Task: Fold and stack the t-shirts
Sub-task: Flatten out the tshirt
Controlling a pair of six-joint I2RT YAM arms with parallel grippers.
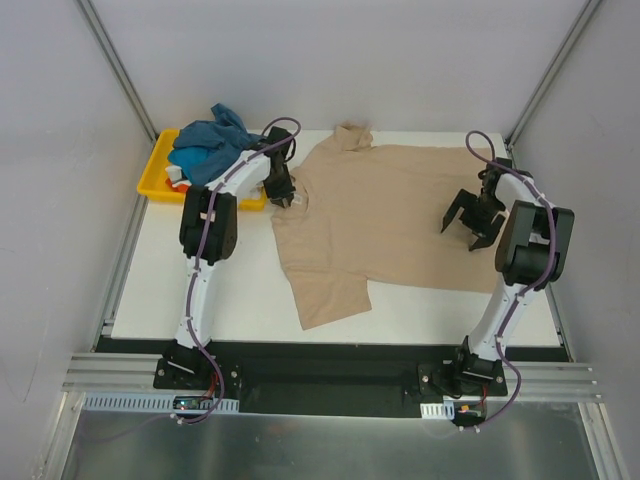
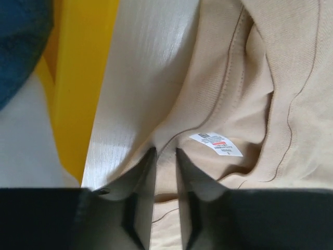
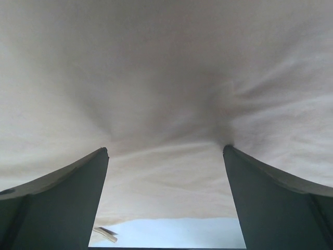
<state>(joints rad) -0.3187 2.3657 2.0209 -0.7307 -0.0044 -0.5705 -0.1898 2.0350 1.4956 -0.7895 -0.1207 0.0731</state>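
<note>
The large beige t-shirt (image 1: 390, 215) lies spread on the white table (image 1: 200, 290), one sleeve toward the front. My left gripper (image 1: 284, 195) is at its neck. In the left wrist view it (image 2: 165, 152) is closed to a narrow gap on a fold of the collar cloth, next to the white neck label (image 2: 216, 144). My right gripper (image 1: 468, 222) is wide open over the shirt's right edge. In the right wrist view it (image 3: 166, 150) has its fingertips (image 3: 229, 152) touching the beige cloth (image 3: 166, 78). A teal-blue t-shirt (image 1: 210, 140) is heaped in the tray, with white and orange-red cloth (image 1: 178, 178) under it.
A shallow yellow tray (image 1: 155, 180) stands at the table's back left; its wall (image 2: 78, 78) is close beside my left gripper. Grey walls and metal posts close in the table on three sides. A black rail (image 1: 320, 360) runs along the near edge.
</note>
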